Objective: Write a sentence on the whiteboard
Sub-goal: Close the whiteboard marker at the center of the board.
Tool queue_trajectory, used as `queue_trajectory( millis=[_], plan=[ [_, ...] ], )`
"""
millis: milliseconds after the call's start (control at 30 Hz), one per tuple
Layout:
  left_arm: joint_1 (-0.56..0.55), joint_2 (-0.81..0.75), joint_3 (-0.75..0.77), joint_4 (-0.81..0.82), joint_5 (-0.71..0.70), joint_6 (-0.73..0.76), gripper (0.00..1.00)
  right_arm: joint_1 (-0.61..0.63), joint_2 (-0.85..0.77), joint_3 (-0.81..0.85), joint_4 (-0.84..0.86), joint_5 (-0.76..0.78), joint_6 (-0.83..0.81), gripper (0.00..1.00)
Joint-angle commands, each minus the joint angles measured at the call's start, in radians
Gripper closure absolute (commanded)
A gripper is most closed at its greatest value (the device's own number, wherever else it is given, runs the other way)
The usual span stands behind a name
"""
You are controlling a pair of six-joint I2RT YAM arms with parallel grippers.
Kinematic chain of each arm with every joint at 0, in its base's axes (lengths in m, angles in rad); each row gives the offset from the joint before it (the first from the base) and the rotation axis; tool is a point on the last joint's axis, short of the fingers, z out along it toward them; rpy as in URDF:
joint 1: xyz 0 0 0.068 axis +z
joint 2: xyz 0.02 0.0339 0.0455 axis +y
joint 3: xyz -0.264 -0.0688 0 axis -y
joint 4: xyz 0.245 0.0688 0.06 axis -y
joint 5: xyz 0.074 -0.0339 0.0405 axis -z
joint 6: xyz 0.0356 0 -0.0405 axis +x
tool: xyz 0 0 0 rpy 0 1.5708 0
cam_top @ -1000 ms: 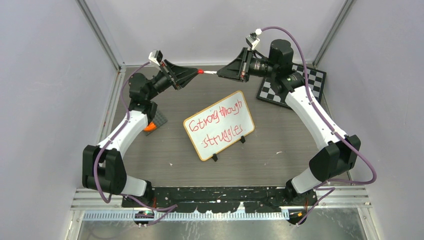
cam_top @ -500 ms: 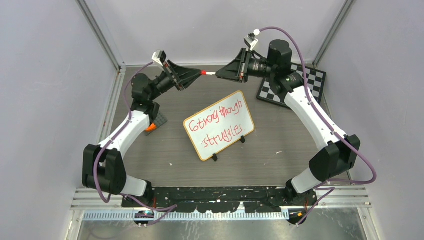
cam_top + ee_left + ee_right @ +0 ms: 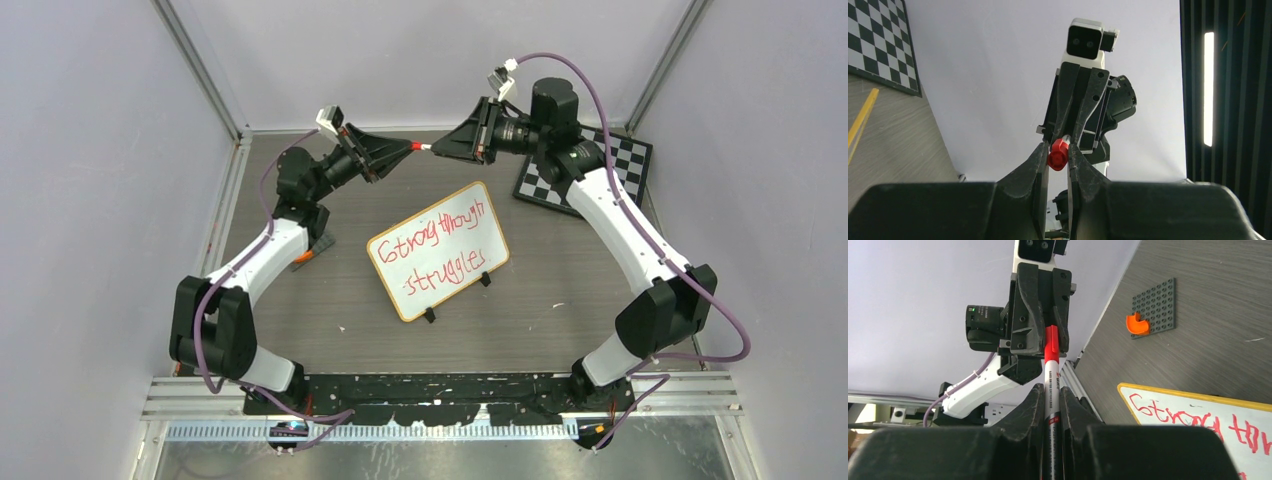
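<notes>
The whiteboard (image 3: 388, 270) stands mid-table on its black feet, the sentence (image 3: 445, 272) in red apparently finished. High over the far edge, the right gripper (image 3: 437, 148) clamps the marker (image 3: 1050, 385) by its barrel while the left gripper (image 3: 410, 146) pinches the red cap (image 3: 1057, 155). This looks like the capping step. Next comes the right gripper's release of the barrel. The checkered board (image 3: 620, 160) and grey stud plate (image 3: 1153, 307) lie well aside, and nothing seems to obstruct.
</notes>
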Motion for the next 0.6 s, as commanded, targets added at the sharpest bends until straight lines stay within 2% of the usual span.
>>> queue_trajectory(
  millis=[0, 333, 567],
  plan=[
    [-0.074, 0.021, 0.044, 0.044, 0.06, 0.029, 1.0, 0.058, 0.022, 0.054, 0.0, 0.024, -0.065, 1.0],
    [-0.127, 0.044, 0.057, 0.076, 0.093, 0.046, 1.0, 0.085, 0.032, 0.053, 0.018, -0.021, -0.071, 1.0],
    [-0.172, 0.045, 0.068, 0.051, 0.12, 0.075, 1.0, 0.085, 0.051, 0.078, -0.022, 0.006, -0.118, 1.0]
  ],
)
